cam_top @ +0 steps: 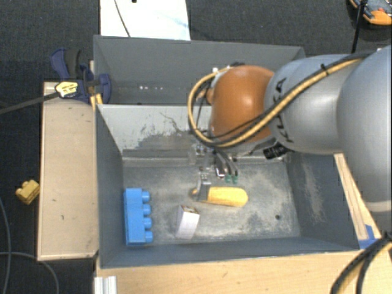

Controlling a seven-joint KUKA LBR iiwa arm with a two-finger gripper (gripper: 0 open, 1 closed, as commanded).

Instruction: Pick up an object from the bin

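My gripper (215, 182) hangs below the orange wrist cover, low in the middle of the bin, and it is open. One metal finger (200, 188) stands at the left end of a yellow oblong thing (229, 196) that lies flat on the bin floor. The other finger sits just behind that thing's upper edge. I cannot tell whether either finger touches it. A small white and grey block (187, 222) lies in front and to the left of the gripper.
A blue toy brick (137, 216) with studs lies lengthwise by the bin's left wall. The arm and its orange cover hide part of the bin's back wall. Bare floor shows to the right of the yellow thing.
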